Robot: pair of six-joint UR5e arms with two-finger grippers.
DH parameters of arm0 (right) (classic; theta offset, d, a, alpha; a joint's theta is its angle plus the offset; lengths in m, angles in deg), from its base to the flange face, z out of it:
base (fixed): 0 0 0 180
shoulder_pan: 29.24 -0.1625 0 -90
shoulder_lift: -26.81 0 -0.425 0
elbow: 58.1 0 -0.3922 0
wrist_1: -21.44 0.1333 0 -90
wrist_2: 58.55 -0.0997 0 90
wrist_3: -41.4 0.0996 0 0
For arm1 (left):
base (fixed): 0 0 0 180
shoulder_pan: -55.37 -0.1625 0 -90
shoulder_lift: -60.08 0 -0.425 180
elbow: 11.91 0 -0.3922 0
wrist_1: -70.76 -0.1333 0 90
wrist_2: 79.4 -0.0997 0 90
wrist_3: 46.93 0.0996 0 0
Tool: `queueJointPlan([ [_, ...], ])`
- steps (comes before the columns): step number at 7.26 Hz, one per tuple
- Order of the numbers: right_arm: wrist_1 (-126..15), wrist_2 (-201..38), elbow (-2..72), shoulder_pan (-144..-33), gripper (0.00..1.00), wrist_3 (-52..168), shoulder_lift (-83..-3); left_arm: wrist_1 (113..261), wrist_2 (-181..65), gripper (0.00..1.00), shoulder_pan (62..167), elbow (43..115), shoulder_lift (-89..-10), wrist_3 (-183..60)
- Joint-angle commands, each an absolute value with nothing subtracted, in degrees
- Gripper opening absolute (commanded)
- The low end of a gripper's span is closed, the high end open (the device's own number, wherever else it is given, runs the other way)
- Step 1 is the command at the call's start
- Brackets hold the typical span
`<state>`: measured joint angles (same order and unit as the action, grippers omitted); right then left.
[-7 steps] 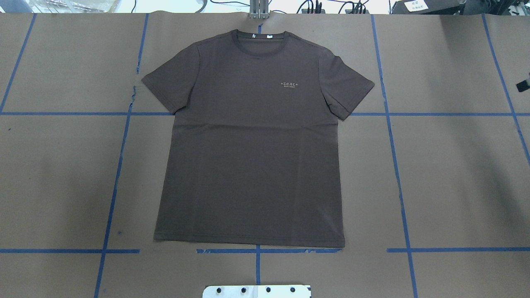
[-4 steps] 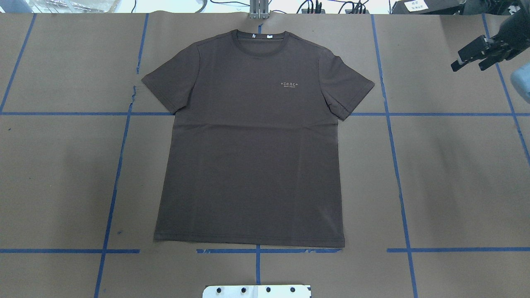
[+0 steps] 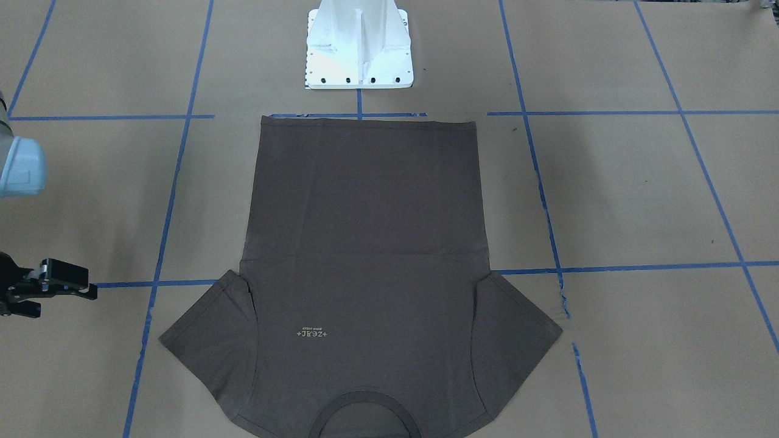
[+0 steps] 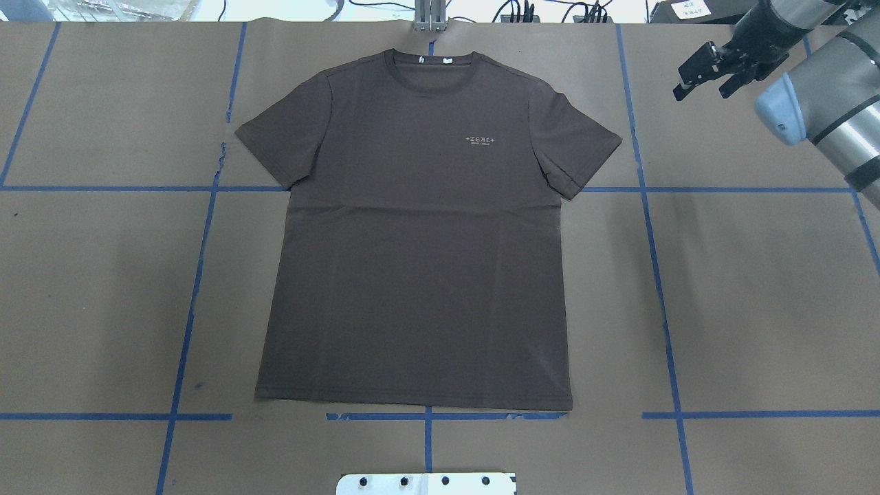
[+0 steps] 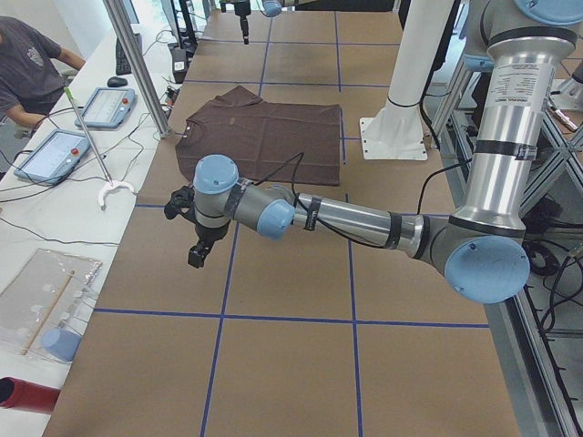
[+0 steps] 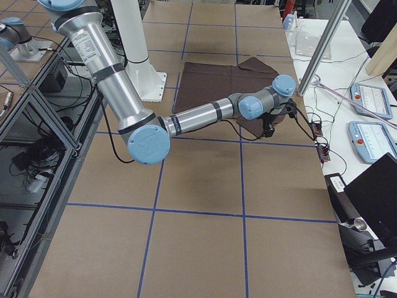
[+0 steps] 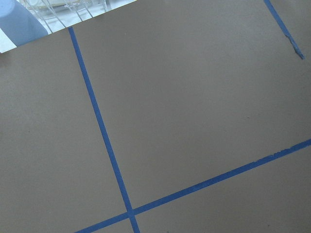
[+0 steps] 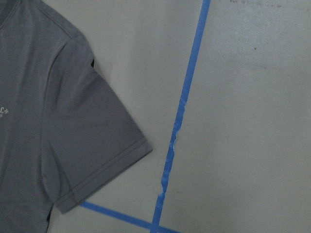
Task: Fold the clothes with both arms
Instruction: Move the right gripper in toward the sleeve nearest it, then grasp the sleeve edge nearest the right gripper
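Brown table (image 4: 103,275): T-shirt (image 4: 419,275) flat, face up, unfolded.

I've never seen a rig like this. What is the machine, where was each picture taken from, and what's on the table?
It is a robot: two grey jointed arms, left and right, near a white pedestal, each ending in a two-fingered hand. One camera looks down from behind it, one faces it across the table, two stand at the table's ends, one rides on each wrist. On the brown paper-covered table, marked with blue tape, a dark brown T-shirt lies flat, front up. Neither hand touches it. The right hand hovers open beyond one sleeve, which its wrist camera shows. The left hand hangs over bare paper; it is open too.
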<state>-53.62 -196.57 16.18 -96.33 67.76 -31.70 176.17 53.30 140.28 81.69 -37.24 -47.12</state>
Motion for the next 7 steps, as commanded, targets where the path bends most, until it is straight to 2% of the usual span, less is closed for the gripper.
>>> queueJointPlan([
  [1, -39.5, -187.3, 10.4, -89.5, 1.0, 81.4, -30.3, 176.1, 53.4, 1.0, 140.3, 81.9, -37.3, -47.2],
  [3, -38.2, -180.1, 9.7, -84.8, 1.0, 85.5, -30.2, 176.1, 53.4, 1.0, 140.3, 81.9, -37.3, -47.3],
  [5, -38.1, -179.3, 5.4, -84.3, 1.0, 85.6, -26.6, 176.1, 53.4, 1.0, 140.3, 82.0, -37.3, -47.3],
  [7, -38.1, -177.4, 4.7, -83.4, 1.0, 85.6, -26.5, 176.1, 53.3, 1.0, 140.4, 82.0, -37.3, -47.3],
])
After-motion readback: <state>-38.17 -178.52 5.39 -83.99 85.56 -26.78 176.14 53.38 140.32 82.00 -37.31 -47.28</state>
